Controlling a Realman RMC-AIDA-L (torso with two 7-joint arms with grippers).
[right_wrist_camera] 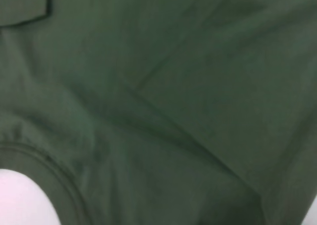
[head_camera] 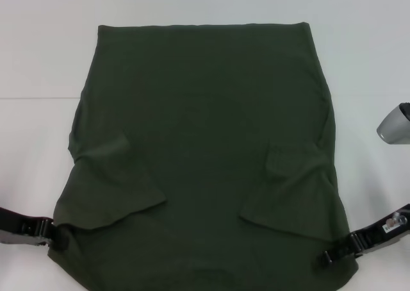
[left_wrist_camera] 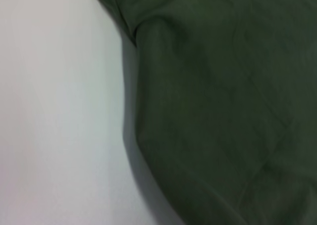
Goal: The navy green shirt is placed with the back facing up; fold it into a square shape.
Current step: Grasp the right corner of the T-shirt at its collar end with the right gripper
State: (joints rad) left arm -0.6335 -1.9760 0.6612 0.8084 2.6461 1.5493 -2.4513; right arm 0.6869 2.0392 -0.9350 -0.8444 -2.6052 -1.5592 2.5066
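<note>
The navy green shirt (head_camera: 205,143) lies spread on the white table (head_camera: 38,60), plain side up, with both short sleeves folded inward over the body. My left gripper (head_camera: 56,234) is at the shirt's near left corner, touching its edge. My right gripper (head_camera: 330,255) is at the near right corner, against the cloth's edge. In the left wrist view, the shirt (left_wrist_camera: 223,106) fills the frame beside bare table. The right wrist view is filled with the shirt (right_wrist_camera: 163,86), with a curved seam at one corner.
A grey rounded object (head_camera: 394,124) sticks in from the right edge of the head view. The white table shows bare to the left, right and behind the shirt. A faint seam line (head_camera: 32,98) runs across the table.
</note>
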